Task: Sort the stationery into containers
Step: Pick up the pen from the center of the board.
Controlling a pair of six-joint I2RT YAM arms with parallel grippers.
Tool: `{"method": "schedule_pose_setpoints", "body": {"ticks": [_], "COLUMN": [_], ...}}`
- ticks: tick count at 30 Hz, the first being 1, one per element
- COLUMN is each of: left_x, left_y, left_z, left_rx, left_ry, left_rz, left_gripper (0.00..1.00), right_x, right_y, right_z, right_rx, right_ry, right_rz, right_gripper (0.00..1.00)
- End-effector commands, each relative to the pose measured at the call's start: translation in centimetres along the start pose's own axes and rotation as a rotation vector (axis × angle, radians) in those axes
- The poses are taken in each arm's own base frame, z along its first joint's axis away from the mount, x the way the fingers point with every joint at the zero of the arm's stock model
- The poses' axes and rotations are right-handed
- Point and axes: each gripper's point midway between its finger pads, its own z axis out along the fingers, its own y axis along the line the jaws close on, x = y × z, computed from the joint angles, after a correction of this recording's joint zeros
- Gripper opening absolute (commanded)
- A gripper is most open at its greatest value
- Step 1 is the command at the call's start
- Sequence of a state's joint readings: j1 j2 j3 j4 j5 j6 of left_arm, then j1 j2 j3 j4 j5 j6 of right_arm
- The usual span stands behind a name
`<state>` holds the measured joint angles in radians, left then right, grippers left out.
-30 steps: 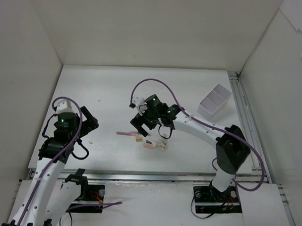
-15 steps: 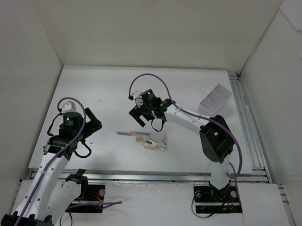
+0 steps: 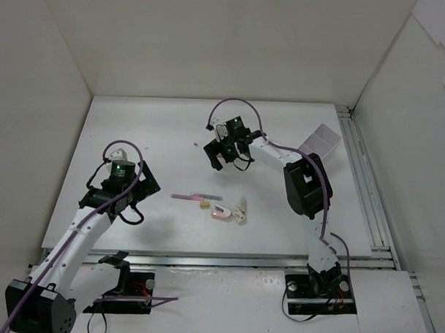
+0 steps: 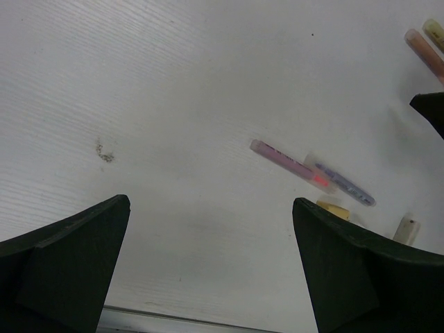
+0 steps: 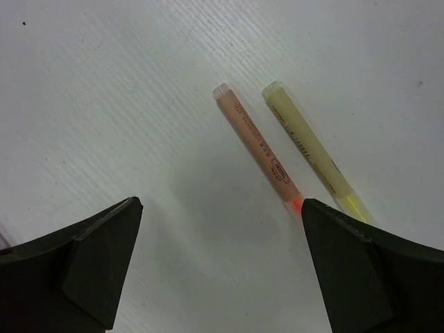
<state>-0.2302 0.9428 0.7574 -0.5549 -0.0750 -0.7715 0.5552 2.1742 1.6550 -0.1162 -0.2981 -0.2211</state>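
Lying in a loose cluster near the middle of the white table (image 3: 136, 127), toward its near edge:
- pink stick (image 3: 183, 198), at the left of the group.
- purple stick (image 4: 345, 186), meeting the pink one end to end. The joint is showing plainly in the left wrist view.
- tan block (image 3: 203, 204), just near of the sticks.
- white-pink block (image 3: 222, 212) and cream block (image 3: 241, 209), sitting close together. Whether they are touching is not showing from overhead.

Left gripper (image 4: 210, 205): hanging released and holding nothing, left of the cluster, with its jaws spread wide. Its two dark fingers are being cut off by the bottom edge of its own view.

Right gripper (image 5: 220, 203): hovering wide open and empty, far of the cluster.
- Beneath it, an orange-pink stick (image 5: 257, 149) and a yellow stick (image 5: 309, 156) are lying side by side on the table, near each other but apart.
- The yellow one's lower end is running behind the right finger.
- Overhead, the gripper is covering both sticks.

Containers (image 3: 322, 135): sitting at the far right of the table, well apart from all the stationery. The right arm's elbow (image 3: 306, 185) is hiding the near part, so whether this is one box or two cannot be told.
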Motion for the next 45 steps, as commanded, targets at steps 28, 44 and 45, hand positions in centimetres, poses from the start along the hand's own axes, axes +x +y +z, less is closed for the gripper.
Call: {"method": "schedule_pose_setpoints", "body": {"ticks": [28,44,45], "left_x": [-3.3,-3.0,-3.1], "left_y": [-1.6,-1.1,-1.2], "left_z": [-1.0,-0.9,-0.9], "left_rx": [0.019,0.002,0.005], "left_ry": [-0.106,-0.104,-0.105], "left_rz": [0.014,0.031,0.034], "left_gripper": [1.0,1.0,1.0], "right_x": [0.5,-4.4,-5.5], "right_y": [1.2,7.0,7.0], "right_z": [2.2,-3.1,-3.9], "right_rx": [0.017,-0.123,-0.13], "right_ry": [0.047,-0.102,-0.148], "right_rz": [-0.046,-0.179,-0.179], "right_gripper": [0.57,0.0,0.0]}}
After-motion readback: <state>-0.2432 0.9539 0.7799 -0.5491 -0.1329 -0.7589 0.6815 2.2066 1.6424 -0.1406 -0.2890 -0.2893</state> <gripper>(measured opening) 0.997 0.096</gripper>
